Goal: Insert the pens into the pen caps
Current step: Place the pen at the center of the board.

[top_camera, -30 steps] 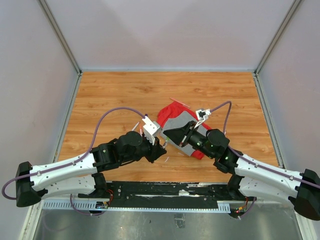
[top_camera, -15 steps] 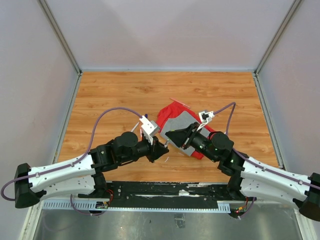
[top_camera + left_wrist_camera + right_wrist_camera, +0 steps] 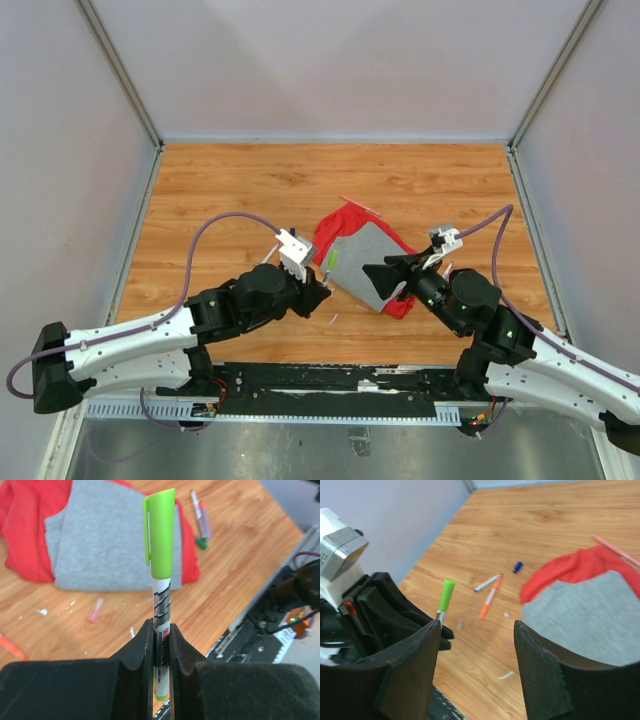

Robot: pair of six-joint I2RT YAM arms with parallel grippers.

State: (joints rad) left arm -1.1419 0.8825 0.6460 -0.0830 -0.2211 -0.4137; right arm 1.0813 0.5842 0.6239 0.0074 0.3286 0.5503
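The left pincer [image 3: 160,630] is clamped on a pen [image 3: 161,597] wearing a green cap [image 3: 160,530], at 8 o'clock of the cloth [image 3: 355,250]. The right pincer [image 3: 477,630] stands open and empty over the cloth's 4 o'clock edge. On the desk [image 3: 230,180] lie loose pens [image 3: 490,597] and a blue cap [image 3: 517,566].

lime grn cap [image 3: 161,530], red/gry cloth [image 3: 100,545], wood-grain tbl [image 3: 235,565]

Bright, even light; slight wrist-view blur.
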